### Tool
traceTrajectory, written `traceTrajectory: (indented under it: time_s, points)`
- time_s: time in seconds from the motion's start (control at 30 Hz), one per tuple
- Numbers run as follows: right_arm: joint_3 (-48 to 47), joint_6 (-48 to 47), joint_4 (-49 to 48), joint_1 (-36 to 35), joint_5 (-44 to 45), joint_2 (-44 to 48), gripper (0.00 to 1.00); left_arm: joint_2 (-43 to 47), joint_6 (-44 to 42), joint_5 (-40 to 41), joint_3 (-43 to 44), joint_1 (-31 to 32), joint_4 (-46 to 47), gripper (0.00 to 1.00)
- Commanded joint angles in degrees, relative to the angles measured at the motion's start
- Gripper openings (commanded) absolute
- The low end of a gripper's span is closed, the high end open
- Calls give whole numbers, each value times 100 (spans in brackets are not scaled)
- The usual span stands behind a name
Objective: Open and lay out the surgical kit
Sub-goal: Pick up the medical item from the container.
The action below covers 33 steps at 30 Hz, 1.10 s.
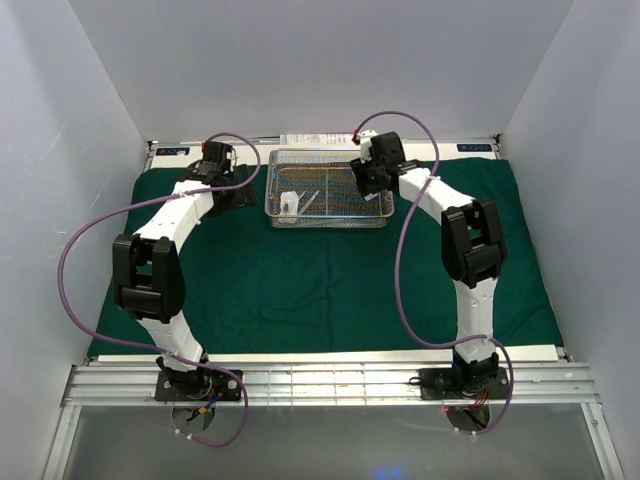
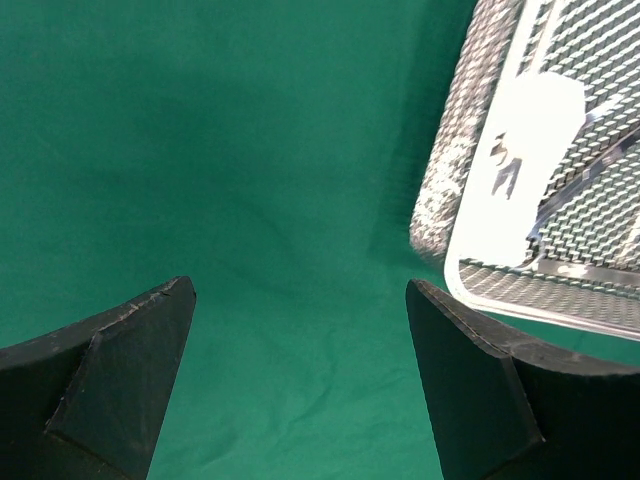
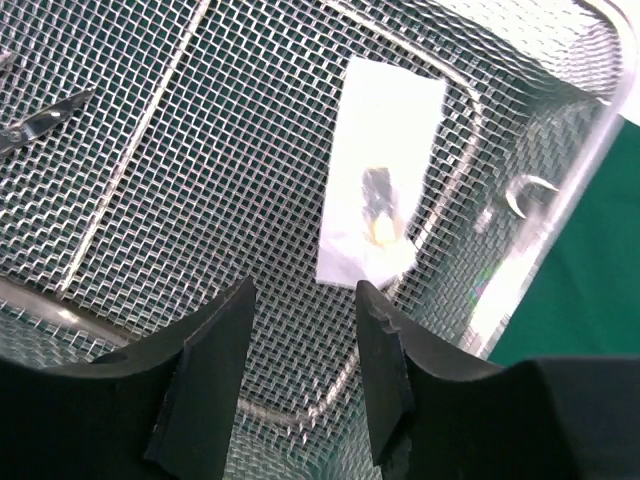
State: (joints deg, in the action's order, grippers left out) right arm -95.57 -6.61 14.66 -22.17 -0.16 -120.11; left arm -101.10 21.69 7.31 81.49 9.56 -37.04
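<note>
The left arm [image 1: 165, 235] and right arm [image 1: 470, 250] are being shown white with black joint housings, each being trailed by a purple cable [image 1: 60, 268]. Matte black wedge fingers [image 2: 120, 370] are being shown on the left claw [image 2: 300, 292].

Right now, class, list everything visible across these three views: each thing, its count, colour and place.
cloth: one, dark green, spread over the table.
wire-mesh tray: one, silver, on the cloth, far middle.
white packets: two, white, in the tray, one left, one right.
thin metal tools: count unclear, silver, in the tray beside the left packet.
printed sheet: one, white with red marks, behind the tray.
arms: two, white and black, bases at the near edge.
left fingers: two, black, wide apart over bare cloth beside the tray.
right fingers: two, black, apart over the tray near the right packet, holding nothing.
</note>
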Motion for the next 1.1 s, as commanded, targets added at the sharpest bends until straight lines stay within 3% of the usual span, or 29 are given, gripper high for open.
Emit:
traceTrajectory:
  time_s: [0.0, 0.37, 0.7, 1.07]
  points:
    - [-452, -297, -499, -32, 227, -248, 50, 372, 46, 95, -133, 2, 30, 98]
    - [-717, -490, -1122, -164, 1361, -1005, 52, 556, 72, 51, -362, 2, 30, 98]
    - [-1166, -306, -552, -164, 808, -1488, 52, 670, 81, 86, -538, 2, 30, 98]
    - [-1227, -262, -209, -217, 465, -1454, 27, 688, 81, 95, -599, 10, 39, 98]
